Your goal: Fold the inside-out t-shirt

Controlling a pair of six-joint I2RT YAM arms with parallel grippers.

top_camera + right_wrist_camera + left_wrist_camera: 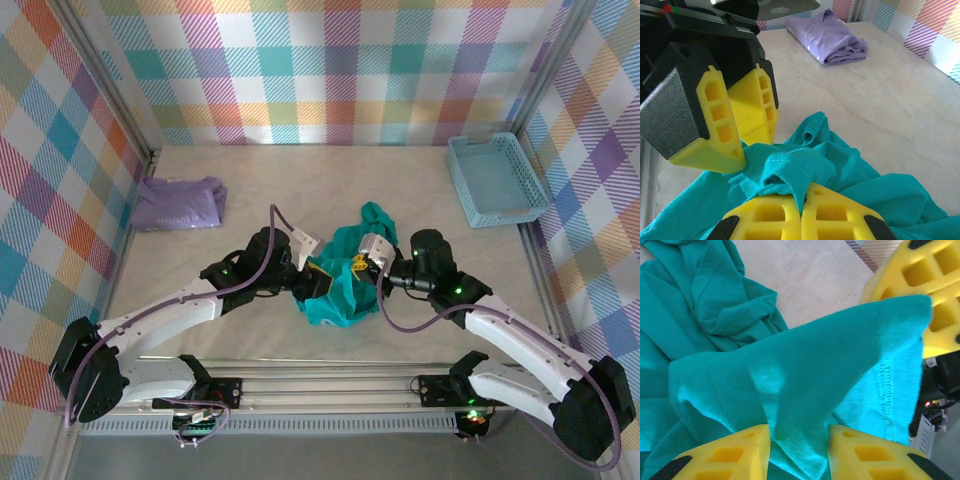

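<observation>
The inside-out t-shirt (335, 300) is a teal bunch on the table between both arms. My left gripper (318, 272) comes at it from the left and my right gripper (362, 262) from the right, their tips almost meeting. In the left wrist view a thick fold of the t-shirt (805, 365) fills the gap of my left gripper (799, 435), touching both yellow fingers. A stitched hem of the t-shirt (790, 170) is pinched in my right gripper (802, 212), whose jaws are pressed together. The left gripper (752, 150) sits just beyond that hem, tips on the cloth.
A folded lavender garment (180, 203) lies at the back left of the table. A light blue basket (495, 180) stands at the back right. Checked walls close in the table on three sides.
</observation>
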